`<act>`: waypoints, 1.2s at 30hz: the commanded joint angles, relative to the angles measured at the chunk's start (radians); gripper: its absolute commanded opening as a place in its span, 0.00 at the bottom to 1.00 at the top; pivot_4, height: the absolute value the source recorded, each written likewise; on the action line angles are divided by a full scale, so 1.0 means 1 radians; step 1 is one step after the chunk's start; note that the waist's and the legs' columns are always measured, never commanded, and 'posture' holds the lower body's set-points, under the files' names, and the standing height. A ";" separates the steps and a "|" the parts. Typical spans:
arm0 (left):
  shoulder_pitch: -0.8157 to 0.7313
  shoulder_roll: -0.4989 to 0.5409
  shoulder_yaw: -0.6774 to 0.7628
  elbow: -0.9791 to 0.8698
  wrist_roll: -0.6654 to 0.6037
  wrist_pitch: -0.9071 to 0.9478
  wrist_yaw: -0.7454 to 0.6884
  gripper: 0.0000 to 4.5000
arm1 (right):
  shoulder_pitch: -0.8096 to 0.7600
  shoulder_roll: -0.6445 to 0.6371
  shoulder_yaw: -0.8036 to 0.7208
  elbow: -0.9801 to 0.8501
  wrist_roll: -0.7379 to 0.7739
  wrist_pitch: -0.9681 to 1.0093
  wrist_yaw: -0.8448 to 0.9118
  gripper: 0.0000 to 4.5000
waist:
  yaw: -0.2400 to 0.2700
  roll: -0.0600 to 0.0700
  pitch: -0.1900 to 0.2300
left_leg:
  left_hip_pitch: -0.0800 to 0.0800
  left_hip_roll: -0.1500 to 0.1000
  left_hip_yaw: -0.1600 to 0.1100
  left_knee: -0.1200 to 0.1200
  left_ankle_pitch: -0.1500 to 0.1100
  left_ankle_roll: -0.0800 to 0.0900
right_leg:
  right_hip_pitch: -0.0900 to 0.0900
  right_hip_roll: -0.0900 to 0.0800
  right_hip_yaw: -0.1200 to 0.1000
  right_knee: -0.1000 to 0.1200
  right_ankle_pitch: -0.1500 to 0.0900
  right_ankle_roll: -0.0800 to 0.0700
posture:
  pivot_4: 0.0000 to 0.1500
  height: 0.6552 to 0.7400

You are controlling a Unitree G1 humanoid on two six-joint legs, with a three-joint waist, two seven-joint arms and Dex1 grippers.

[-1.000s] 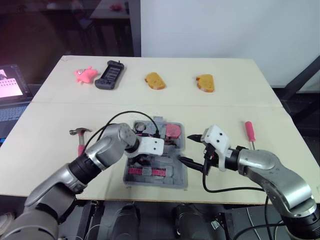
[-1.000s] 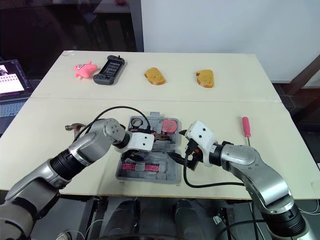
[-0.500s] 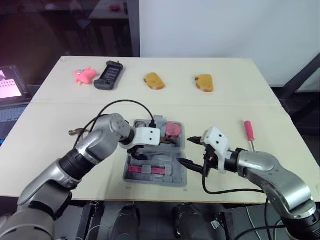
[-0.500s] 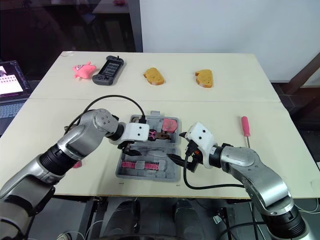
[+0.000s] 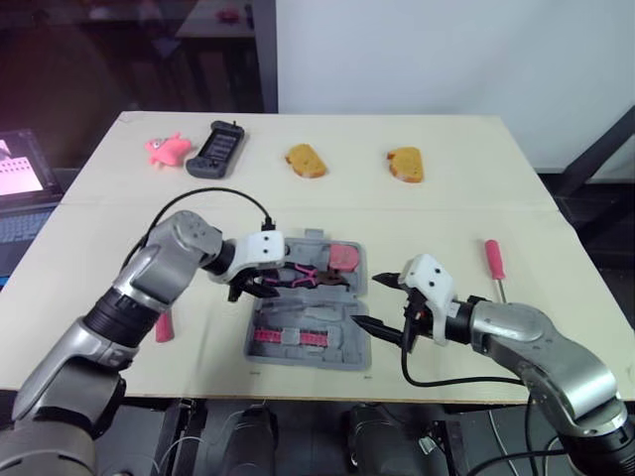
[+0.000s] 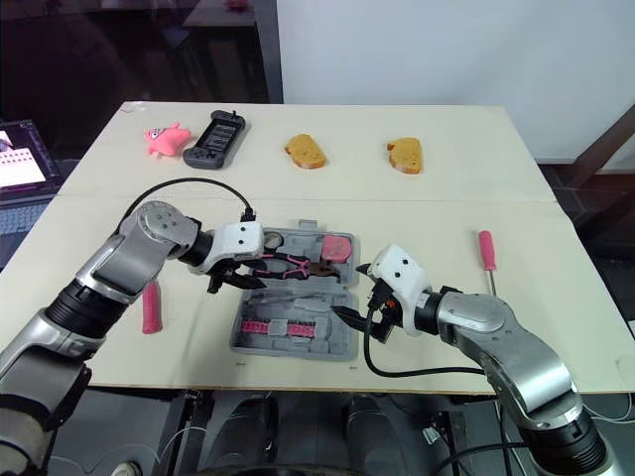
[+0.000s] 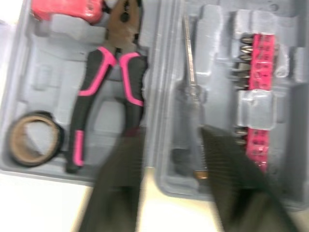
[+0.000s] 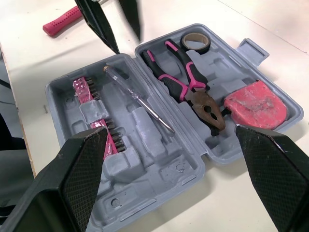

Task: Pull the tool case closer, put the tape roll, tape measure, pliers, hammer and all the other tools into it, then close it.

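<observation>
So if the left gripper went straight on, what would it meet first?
Likely the tool case at its centre ridge; the left gripper straddles it, one finger heading for the pliers, the other for the screwdriver. Depth is unclear.

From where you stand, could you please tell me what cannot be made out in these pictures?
Hammer: head hidden behind the left arm in both eye views; pink handle shows.
Tape measure: cut off by the left wrist view's edge.
Bit holder: one end behind a finger of the left gripper, left wrist view.
Laptop: cut off by the left eye view's edge.
</observation>
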 commanded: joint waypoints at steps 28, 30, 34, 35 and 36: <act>0.128 -0.097 0.004 -0.031 -0.023 0.020 0.222 0.64 | 0.019 0.001 -0.014 -0.060 0.013 0.001 -0.023 1.00 | -0.001 0.000 0.000 | 0.000 0.000 0.000 0.000 0.000 0.000 | 0.000 0.000 0.000 0.000 0.000 0.000 | 1.00 1.00; 0.132 -0.098 0.003 -0.034 -0.024 0.021 0.220 0.64 | 0.019 0.001 -0.014 -0.061 0.013 0.001 -0.024 1.00 | 0.000 0.000 0.000 | 0.000 0.000 0.000 0.000 0.000 0.000 | 0.000 0.000 0.000 0.000 0.000 0.000 | 1.00 1.00; 0.145 -0.088 -0.014 -0.042 -0.020 0.022 0.213 0.59 | 0.017 0.003 -0.013 -0.060 0.012 0.002 -0.026 1.00 | 0.001 0.000 0.000 | 0.000 0.000 0.000 0.000 0.000 0.000 | 0.000 0.000 0.000 0.000 0.000 0.000 | 1.00 1.00; 0.148 -0.084 -0.019 -0.042 -0.017 0.018 0.210 0.52 | 0.015 0.003 -0.011 -0.059 0.011 0.001 -0.026 1.00 | 0.001 0.000 0.000 | 0.000 0.000 0.000 0.000 0.000 0.000 | 0.000 0.000 0.000 0.000 0.000 0.000 | 1.00 1.00; 0.148 -0.086 -0.017 -0.038 -0.016 0.019 0.215 0.46 | 0.015 0.003 -0.011 -0.059 0.011 0.001 -0.026 1.00 | 0.000 0.000 0.000 | 0.000 0.000 0.000 0.000 0.000 0.000 | 0.000 0.000 0.000 0.000 0.000 0.000 | 1.00 1.00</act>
